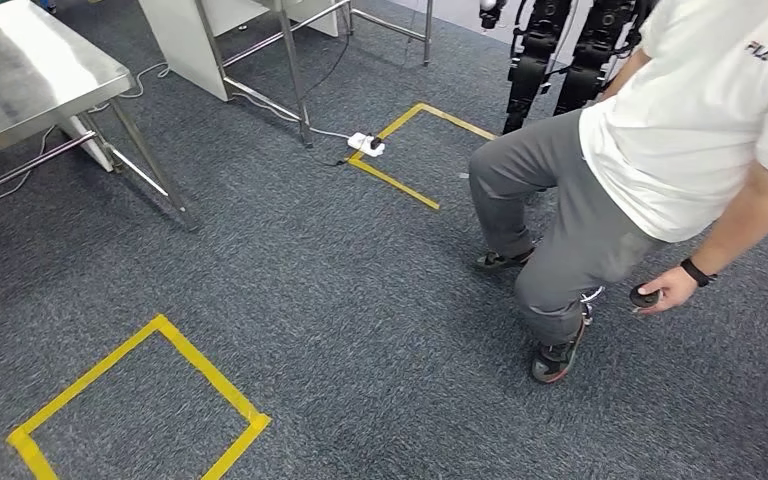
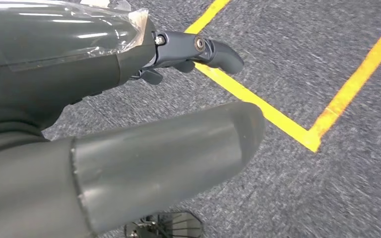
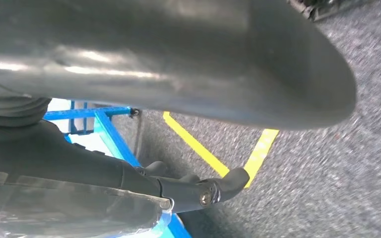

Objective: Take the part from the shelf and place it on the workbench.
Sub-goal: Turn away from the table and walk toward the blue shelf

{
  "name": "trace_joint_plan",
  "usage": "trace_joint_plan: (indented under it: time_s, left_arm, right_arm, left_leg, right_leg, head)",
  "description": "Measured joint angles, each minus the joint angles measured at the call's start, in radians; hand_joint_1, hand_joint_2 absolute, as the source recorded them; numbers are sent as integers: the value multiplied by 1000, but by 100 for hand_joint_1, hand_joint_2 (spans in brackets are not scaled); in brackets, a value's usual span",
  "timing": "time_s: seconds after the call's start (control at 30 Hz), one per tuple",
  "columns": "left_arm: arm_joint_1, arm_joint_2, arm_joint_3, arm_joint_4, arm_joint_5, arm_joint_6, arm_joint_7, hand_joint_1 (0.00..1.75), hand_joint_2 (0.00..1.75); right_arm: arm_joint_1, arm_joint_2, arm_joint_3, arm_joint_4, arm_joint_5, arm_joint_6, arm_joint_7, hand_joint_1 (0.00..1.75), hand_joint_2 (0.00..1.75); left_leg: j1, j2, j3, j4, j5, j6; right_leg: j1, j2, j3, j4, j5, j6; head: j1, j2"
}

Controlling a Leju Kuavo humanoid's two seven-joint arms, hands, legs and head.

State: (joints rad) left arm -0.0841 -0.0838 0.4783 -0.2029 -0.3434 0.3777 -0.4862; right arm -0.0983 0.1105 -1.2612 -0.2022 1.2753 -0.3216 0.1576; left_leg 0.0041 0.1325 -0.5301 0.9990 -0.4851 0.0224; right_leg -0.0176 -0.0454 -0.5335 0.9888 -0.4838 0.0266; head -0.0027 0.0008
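The left hand [image 2: 178, 124] hung over grey carpet [image 2: 297, 198] in its wrist view, its thick grey thumb [image 2: 168, 158] stretched across the middle of the frame and a dark finger [image 2: 213, 52] reaching out above it toward the upper centre; thumb and finger stood well apart with nothing between them. Yellow tape lines [image 2: 278, 116] met in a corner at the right of that frame.

The right hand [image 3: 188, 124] was likewise spread and held nothing, its thumb [image 3: 203, 64] broad across the top of its wrist view and a dark finger [image 3: 218, 186] low in the centre. Behind it ran a blue metal frame [image 3: 110, 133] at the lower left, with yellow tape [image 3: 198, 146] on the carpet beyond.

In the head view a taped yellow square [image 1: 160, 385] lay at the lower left, a second one [image 1: 410, 150] at upper centre beside a white power strip [image 1: 365, 143]. A steel table [image 1: 30, 75] filled the upper left corner. A person in a white shirt and grey trousers [image 1: 570, 210] sat at the right, one hand holding a small dark round object [image 1: 644, 296] (whether this was the part, I could not tell). The shelf and the part could not be made out.
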Motion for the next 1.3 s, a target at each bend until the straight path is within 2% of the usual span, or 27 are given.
trace_joint_plan:
  time_s: [0.07,0.13,0.2,0.23,0.3,0.33,0.37,0.43,0.5,0.57,0.63,0.7,0.73,0.77,0.8,0.83,0.9,0.93,0.97,1.0,1.03,1.07,1.13,1.2,1.23,1.27,1.3]
  left_arm:
    - [0,0,0,0,0,0,-1,0,0]
    - [4,0,0,0,0,0,-1,0,0]
    - [9,0,0,1,0,0,-1,0,0]
    - [11,0,0,1,0,0,-1,0,0]
    - [11,1,0,1,0,1,-1,0,0]
    - [12,1,0,1,0,1,-2,0,0]
    - [12,1,0,1,0,1,-2,0,0]
    - [12,1,0,1,0,-1,-3,0,0]
    - [12,-1,0,1,-1,-2,-3,0,0]
    - [14,-5,0,1,-10,4,-3,0,0]
    - [19,-10,0,1,-24,13,-3,0,0]
    - [23,-18,-2,1,-38,18,-4,0,0]
    - [22,-23,-3,1,-45,19,-5,0,0]
    - [21,-28,-5,2,-53,19,-4,0,0]
    - [18,-33,-8,2,-60,19,-3,0,0]
    - [14,-37,-10,1,-67,19,-2,0,0]
    - [9,-43,-16,1,-81,15,7,0,0]
    - [6,-45,-21,1,-90,12,14,0,0]
    - [3,-48,-26,1,-99,10,22,0,0]
    - [-2,-51,-33,1,-108,8,30,0,0]
    - [-6,-53,-39,1,-115,6,37,0,0]
    - [-9,-55,-44,0,-121,5,42,0,0]
    - [-10,-58,-53,0,-127,1,51,0,0]
    - [-7,-60,-58,1,-129,-1,57,0,0]
    - [-7,-61,-60,1,-129,-3,59,0,0]
    - [-7,-62,-60,1,-129,-5,61,0,0]
    - [-7,-63,-61,1,-129,-7,61,0,0]
  right_arm:
    - [1,0,0,0,0,0,0,0,0]
    - [0,0,0,0,0,0,0,0,0]
    - [1,0,0,0,-1,0,0,0,0]
    - [3,0,0,0,-1,0,0,0,0]
    - [4,0,0,0,-1,3,-1,0,0]
    - [3,0,0,0,-1,4,-1,0,0]
    - [2,0,0,0,-1,6,-3,0,0]
    - [1,0,0,0,-1,7,-4,0,0]
    - [6,-1,0,0,-2,8,-1,0,0]
    - [11,-2,0,0,-7,6,9,0,0]
    - [10,-2,-1,0,-18,0,21,0,0]
    - [9,0,-4,0,-34,-7,25,0,0]
    - [10,0,-7,0,-42,-10,26,0,0]
    - [11,0,-10,0,-50,-14,27,0,0]
    - [11,0,-14,0,-57,-17,27,0,0]
    - [10,0,-18,0,-62,-21,27,0,0]
    - [5,2,-25,0,-74,-28,27,0,0]
    - [3,4,-30,-1,-81,-33,27,0,0]
    - [4,6,-36,-1,-88,-38,27,0,0]
    - [6,8,-43,-1,-96,-44,28,0,0]
    - [8,11,-49,-1,-101,-49,29,0,0]
    - [8,13,-54,-1,-106,-55,30,0,0]
    - [7,17,-62,-2,-111,-62,30,0,0]
    - [7,19,-67,-2,-112,-64,30,0,0]
    - [9,20,-69,-2,-112,-64,30,0,0]
    - [11,21,-70,-3,-112,-64,30,0,0]
    - [12,21,-72,-3,-111,-64,30,0,0]
  left_leg:
    - [8,-44,-17,42,-39,-10]
    - [14,-104,-62,151,-111,-17]
    - [16,-125,-107,260,-155,-20]
    - [18,-130,-112,275,-150,-20]
    - [23,-145,-63,177,-84,-19]
    - [26,-170,-30,109,-54,-18]
    - [28,-192,-6,56,-35,-18]
    - [25,-214,9,16,-29,-12]
    - [18,-191,9,10,-20,4]
    - [14,-164,8,-1,-8,26]
    - [9,-133,4,-7,-2,39]
    - [3,-99,-3,-6,1,42]
    - [1,-84,-6,-6,1,42]
    - [0,-69,-7,-6,2,42]
    - [-1,-56,-7,-5,3,41]
    - [-3,-44,-5,-5,2,40]
    - [-9,-23,-1,-2,-1,31]
    - [-11,-12,1,-1,-2,25]
    - [-12,-2,4,-1,-4,20]
    - [-10,1,4,1,-6,14]
    - [-7,-11,3,8,-13,8]
    - [-3,-38,-6,31,-32,1]
    - [4,-104,-50,137,-102,-7]
    - [7,-129,-107,265,-161,-10]
    - [9,-131,-119,291,-162,-10]
    - [12,-132,-114,280,-142,-11]
    - [16,-138,-91,231,-107,-11]
  right_leg:
    - [-11,21,0,-3,10,-16]
    - [-12,41,-6,-3,18,-28]
    - [-9,69,-13,-2,24,-31]
    - [-8,86,-14,-1,26,-31]
    - [-9,116,-15,1,29,-27]
    - [-9,130,-17,4,30,-24]
    - [-7,143,-21,7,32,-19]
    - [-4,165,-34,9,38,-4]
    - [-5,179,-48,8,44,13]
    - [-4,137,-75,47,22,15]
    - [-1,78,-132,165,-39,4]
    - [-2,60,-184,286,-88,3]
    - [-2,58,-183,300,-92,8]
    - [-2,53,-159,272,-82,15]
    - [-2,42,-115,208,-63,21]
    - [-1,14,-63,128,-44,24]
    - [8,-30,2,17,-15,18]
    - [12,-39,10,-2,-9,12]
    - [16,-28,6,-3,-5,7]
    - [9,-15,6,-5,-1,0]
    - [4,-5,8,-7,3,-6]
    - [-1,6,9,-9,9,-15]
    - [-4,29,6,-9,17,-28]
    - [-1,58,-1,-9,23,-34]
    - [0,74,-3,-8,24,-34]
    - [0,89,-3,-7,26,-33]
    - [0,105,-3,-5,27,-32]
  head:
    - [-3,0]
    - [-7,0]
    - [-8,0]
    - [-8,0]
    - [-8,0]
    - [-8,0]
    - [-8,0]
    - [-7,0]
    - [-6,0]
    - [-3,0]
    - [1,0]
    - [3,0]
    - [3,0]
    - [4,0]
    - [4,0]
    - [4,0]
    - [4,0]
    - [3,0]
    - [2,0]
    - [0,0]
    - [-1,0]
    - [-2,0]
    - [-6,0]
    - [-6,0]
    - [-7,0]
    - [-7,0]
    - [-7,0]
